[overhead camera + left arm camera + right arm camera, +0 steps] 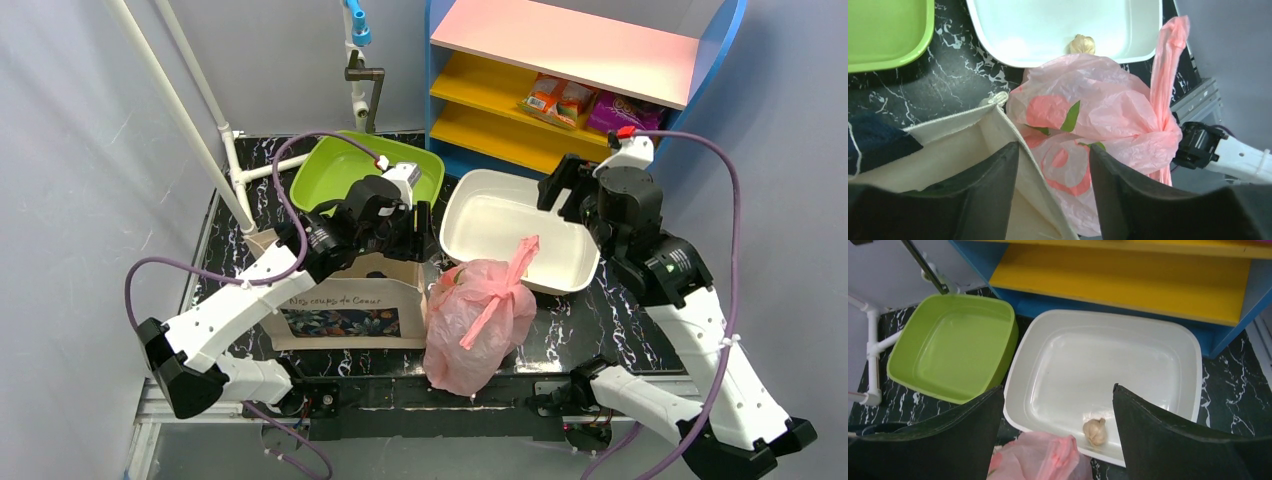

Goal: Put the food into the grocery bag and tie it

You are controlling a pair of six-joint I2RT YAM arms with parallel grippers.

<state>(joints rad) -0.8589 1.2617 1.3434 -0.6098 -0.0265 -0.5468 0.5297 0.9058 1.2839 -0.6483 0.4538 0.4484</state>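
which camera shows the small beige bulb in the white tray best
Right wrist view: the small beige garlic-like bulb lies whole and unobstructed in the white plastic tray. The left wrist view shows only its top above the crinkly pink plastic bag; the top external view does not show it.

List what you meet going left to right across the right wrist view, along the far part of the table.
White pipe frame → green tub → white tub.
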